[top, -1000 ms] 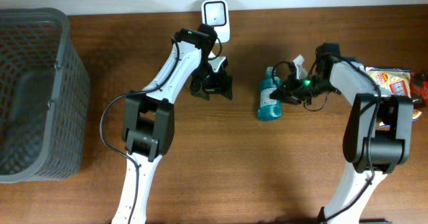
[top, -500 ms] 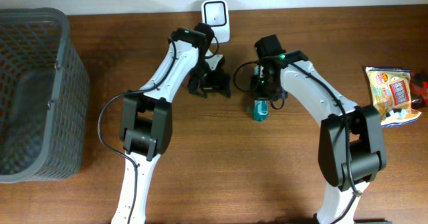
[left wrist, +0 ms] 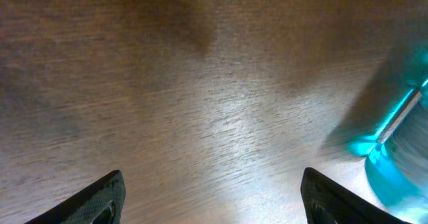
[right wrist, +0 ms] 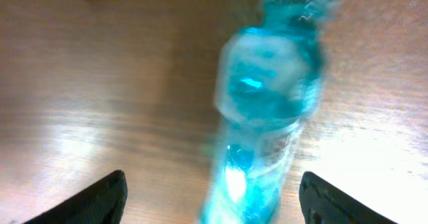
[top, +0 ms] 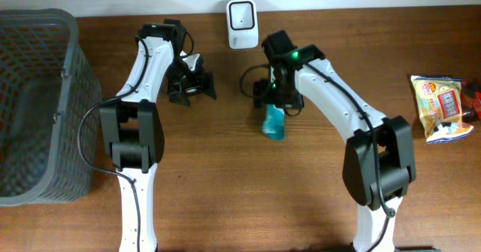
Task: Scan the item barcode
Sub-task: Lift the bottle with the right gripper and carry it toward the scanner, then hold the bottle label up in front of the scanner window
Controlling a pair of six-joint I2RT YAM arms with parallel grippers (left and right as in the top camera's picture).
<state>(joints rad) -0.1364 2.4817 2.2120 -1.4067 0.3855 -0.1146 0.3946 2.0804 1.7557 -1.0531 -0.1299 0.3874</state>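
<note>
The item is a clear teal bottle (top: 274,123), lying on the wooden table just in front of the white scanner (top: 242,13). My right gripper (top: 275,95) hovers over its upper end. In the right wrist view the bottle (right wrist: 267,97) is blurred and lies between the two wide-apart fingers (right wrist: 100,197) without touching either, so the right gripper (right wrist: 214,200) is open. My left gripper (top: 193,91) is open over bare wood to the left of the scanner. In the left wrist view the bottle (left wrist: 398,150) shows at the right edge, outside the left gripper (left wrist: 214,200). No barcode shows.
A dark grey mesh basket (top: 71,79) fills the far left of the table. A snack packet (top: 442,106) lies at the far right edge. The scanner stands against the table's back edge.
My right gripper pushed the bottle left toward the scanner, then opened. My left arm swung left, away from the scanner, still open.
</note>
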